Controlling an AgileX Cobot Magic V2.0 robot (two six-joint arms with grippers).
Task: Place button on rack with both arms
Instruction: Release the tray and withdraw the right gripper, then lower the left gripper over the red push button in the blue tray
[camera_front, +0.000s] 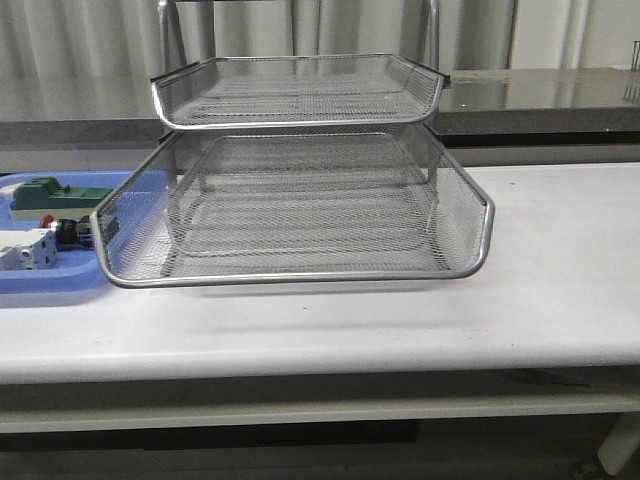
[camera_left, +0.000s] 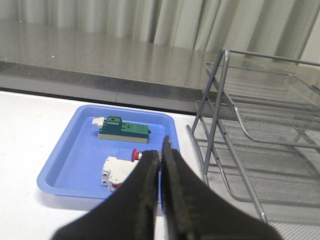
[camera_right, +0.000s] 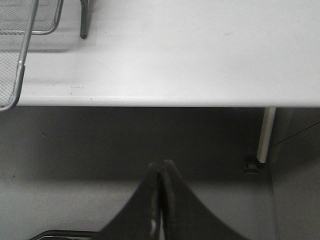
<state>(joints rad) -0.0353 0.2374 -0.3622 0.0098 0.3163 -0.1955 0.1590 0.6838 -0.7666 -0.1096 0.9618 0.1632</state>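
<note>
the rack (camera_front: 300, 200) stands in the middle of the white surface (camera_front: 560, 290), its wide lower tray pulled toward the near edge and a smaller tray above it. to its left lies a flat blue tray (camera_front: 60, 280), partly hidden behind the rack's mesh wall in the front view. in that blue tray sit a green block (camera_front: 45, 192) at the far side, a white-grey block (camera_front: 28, 250) at the near side, and the button (camera_front: 72, 232) between them, just beside the white-grey block, its red cap pointing left and its black body toward the rack. the button lies on its side and nothing holds it.

neither arm shows in the front view. the left pincer (camera_left: 161, 165) is held high, short of the near edge of the blue tray, pointing forward, nearly level; its two black fingers (camera_left: 145, 185) are pressed together with only a thin slit between them, gripping nothing. in the left wrist view the button's red cap (camera_left: 135, 154) peeks out just past the fingertips, beside the white-grey block (camera_left: 114, 172), with the green block (camera_left: 122, 129) farther off.

the right pincer (camera_right: 162, 167) is held off the near edge of the surface, to the right of the rack, aimed down so that the floor and a table leg (camera_right: 265, 135) fill its view; its fingers are also closed together and empty. a corner of the rack (camera_right: 20, 55) shows at the side of that view.
</note>
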